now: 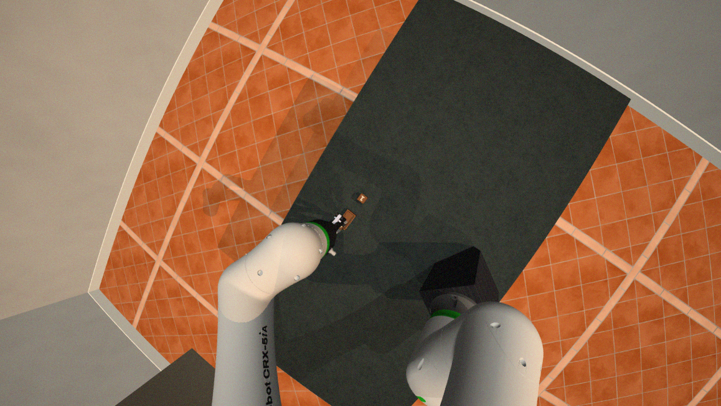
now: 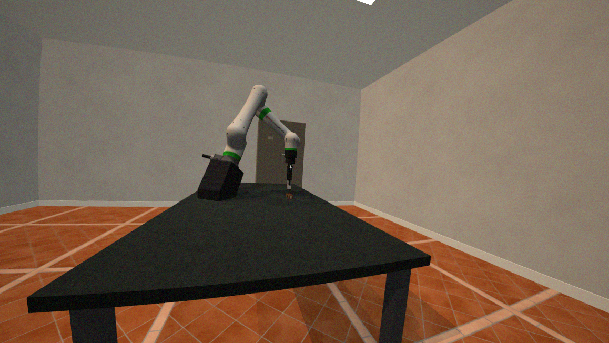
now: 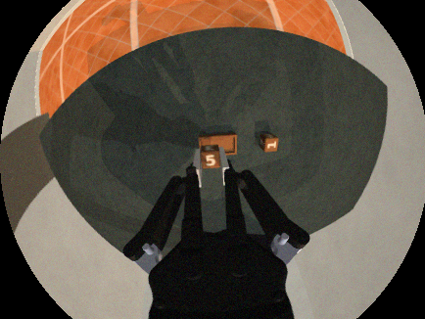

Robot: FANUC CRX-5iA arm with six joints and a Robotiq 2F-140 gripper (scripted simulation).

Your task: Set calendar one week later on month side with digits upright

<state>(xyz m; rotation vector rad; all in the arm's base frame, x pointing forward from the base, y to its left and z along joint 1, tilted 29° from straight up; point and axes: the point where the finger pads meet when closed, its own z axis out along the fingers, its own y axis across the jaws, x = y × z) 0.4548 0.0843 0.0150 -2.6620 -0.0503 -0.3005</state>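
My gripper [image 1: 341, 220] [image 2: 288, 189] [image 3: 210, 155] points down and is shut on a brown cube. The held cube [image 3: 211, 159] shows an upright white 5 toward the wrist camera, and it is over or close to the left end of the tray in that view. The brown tray [image 1: 349, 217] [image 3: 226, 143] lies on the table; its visible part is bare, and the rest is hidden behind the held cube and fingers. A second brown cube [image 1: 362, 198] [image 3: 270, 144] stands on the table beyond the tray's right end in the wrist view, with a white 1 lying sideways. Exact height over the tray is unclear.
The dark table [image 1: 479, 126] [image 2: 238, 242] [image 3: 313, 98] carries the arm's black base block [image 1: 456, 272] [image 2: 219, 181]. The table's long edge [image 1: 322, 155] runs near the gripper's side. The loose cube is a short way from the tray.
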